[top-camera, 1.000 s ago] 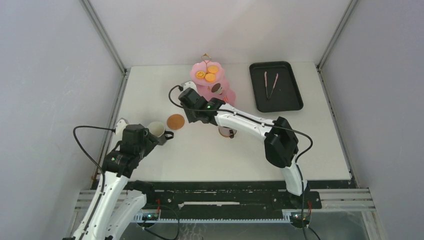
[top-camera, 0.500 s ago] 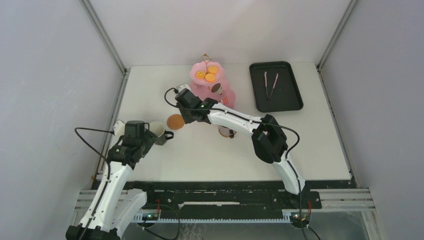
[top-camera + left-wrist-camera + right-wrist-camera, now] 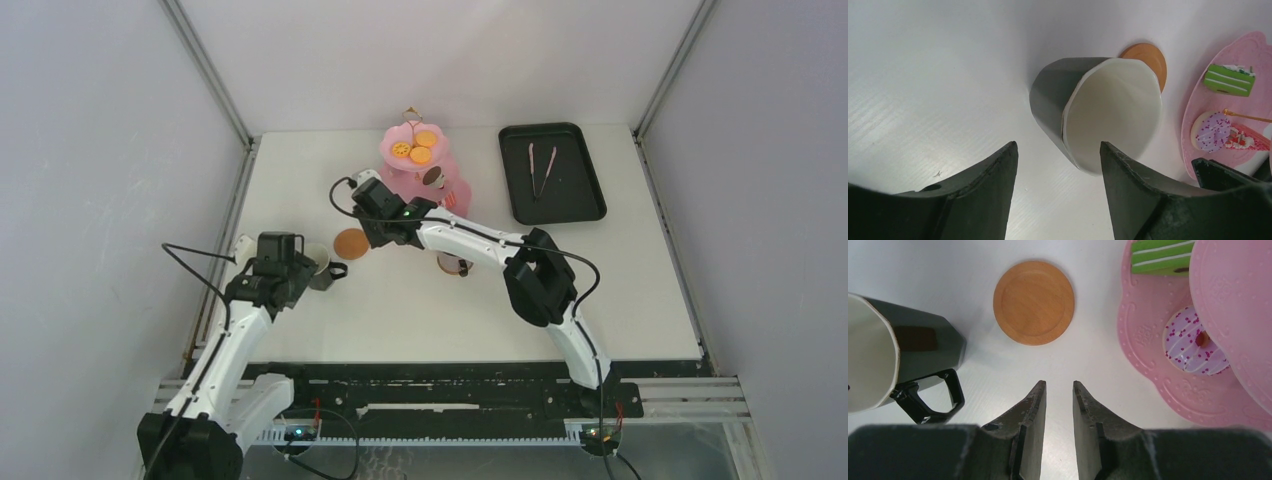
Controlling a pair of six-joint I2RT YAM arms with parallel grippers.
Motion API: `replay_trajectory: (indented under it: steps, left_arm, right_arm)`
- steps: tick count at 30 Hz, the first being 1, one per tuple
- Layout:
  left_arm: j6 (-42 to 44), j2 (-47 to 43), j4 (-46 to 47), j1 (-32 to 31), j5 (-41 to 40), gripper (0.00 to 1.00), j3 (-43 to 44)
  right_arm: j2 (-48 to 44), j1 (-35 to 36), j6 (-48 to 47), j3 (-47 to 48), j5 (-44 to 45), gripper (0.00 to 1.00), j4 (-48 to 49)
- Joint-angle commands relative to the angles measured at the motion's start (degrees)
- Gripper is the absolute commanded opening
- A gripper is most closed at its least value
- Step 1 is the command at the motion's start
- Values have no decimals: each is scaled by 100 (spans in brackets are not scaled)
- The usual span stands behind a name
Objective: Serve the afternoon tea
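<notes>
A dark mug [image 3: 1098, 115] with a white inside stands just ahead of my left gripper [image 3: 1058, 150], whose jaws are wide open with their tips at the mug's near side. In the top view, the left gripper [image 3: 299, 267] is left of the mug [image 3: 321, 266]. A round brown coaster [image 3: 1034, 301] lies bare ahead of my right gripper [image 3: 1059, 385], whose jaws stand a narrow gap apart and hold nothing. The pink cake stand [image 3: 420, 165] holds toy pastries: a donut [image 3: 1193, 342] and a green cake slice [image 3: 1160, 255]. A second mug [image 3: 455, 264] is partly hidden under the right arm.
A black rectangular tray [image 3: 575, 205] with thin metal tongs [image 3: 538, 170] lies at the back right. The right arm [image 3: 480, 240] stretches across the middle of the table. The cake stand's rim [image 3: 1198, 165] is well off to the right of the left gripper.
The left gripper has moved a little away from the near edge, up beside the mug. The right arm shifted slightly left and is still moving.
</notes>
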Motion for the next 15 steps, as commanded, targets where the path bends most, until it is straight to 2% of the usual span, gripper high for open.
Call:
replay_trajectory:
  steps: [1, 15]
  left_arm:
    - [29, 184, 325, 83, 37, 66, 27]
    - [297, 586, 382, 118, 337, 54, 36]
  right_arm:
    - [-588, 43, -122, -187, 80, 33, 283]
    - [-1532, 58, -126, -1093, 323, 33, 598]
